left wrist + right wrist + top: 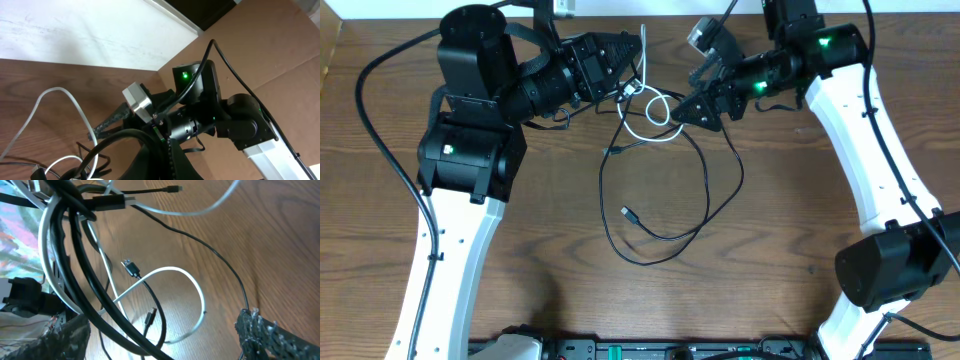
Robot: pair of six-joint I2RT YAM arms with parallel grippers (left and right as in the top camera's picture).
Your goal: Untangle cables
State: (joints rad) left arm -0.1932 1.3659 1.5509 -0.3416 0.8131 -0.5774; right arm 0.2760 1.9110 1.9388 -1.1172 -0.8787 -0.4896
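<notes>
Wood table [520, 250]; limp, light cables [216, 255] knotted at 12 o'clock, left gripper [632, 52] shut, right gripper [682, 112] open, so pinch white loop [201, 297].

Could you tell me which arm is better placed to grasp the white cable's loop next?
Right, probably: the right gripper is open, with the loop of the white cable just ahead between its spread fingers, while the left gripper is shut.

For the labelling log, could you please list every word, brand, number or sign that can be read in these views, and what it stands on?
None: no text can be read in any view.
Black strip at the table's near edge: any markings too small to read.
Left arm and right arm: green lights only, no lettering legible.
</notes>
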